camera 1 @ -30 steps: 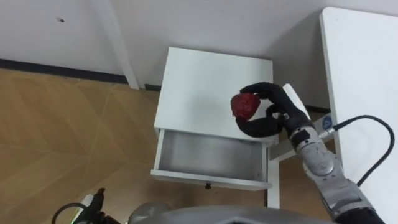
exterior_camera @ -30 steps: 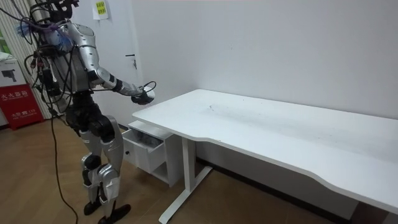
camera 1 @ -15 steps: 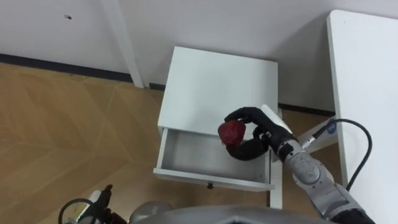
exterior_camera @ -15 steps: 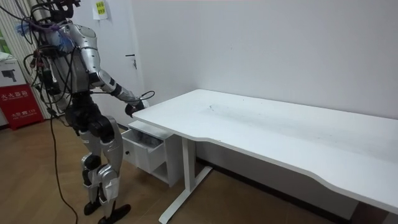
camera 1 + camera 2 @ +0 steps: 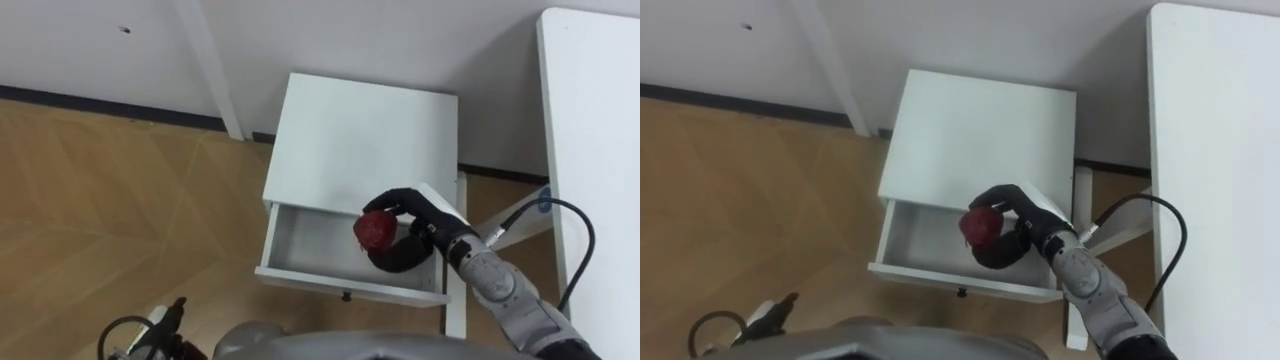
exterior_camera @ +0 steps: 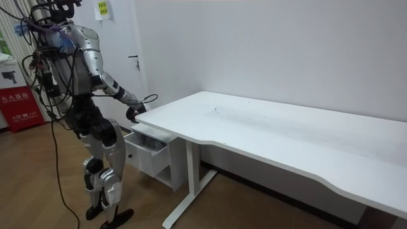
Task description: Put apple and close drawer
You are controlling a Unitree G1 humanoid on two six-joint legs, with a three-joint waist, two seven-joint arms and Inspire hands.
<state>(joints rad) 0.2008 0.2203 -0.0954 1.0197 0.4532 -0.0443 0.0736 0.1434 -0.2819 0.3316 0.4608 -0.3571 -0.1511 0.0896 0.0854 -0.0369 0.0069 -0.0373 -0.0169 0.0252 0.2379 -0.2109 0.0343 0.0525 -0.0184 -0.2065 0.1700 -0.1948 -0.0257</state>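
Observation:
A red apple [image 5: 375,229] sits in my right hand [image 5: 405,240], whose dark fingers curl round it. The hand hangs over the right part of the open drawer [image 5: 318,243] of a small white cabinet [image 5: 360,140]. The right eye view has the apple [image 5: 980,226] and the same hand [image 5: 1008,238] above the drawer [image 5: 925,240]. The drawer's grey inside looks bare on its left side. In the room view I stand upright before the cabinet [image 6: 151,159], my right hand [image 6: 132,113] lowered near the desk's corner. My left hand [image 5: 160,318] shows at the bottom edge, too little of it to read.
A large white desk [image 5: 595,150] runs along my right side, its leg [image 5: 455,300] just beside the drawer's right end. A white post [image 5: 215,70] stands left of the cabinet against the wall. Wooden floor [image 5: 110,210] spreads to the left.
My right hand has come down and toward me with the apple, from above the cabinet top to over the open drawer. The eye view has shifted slightly.

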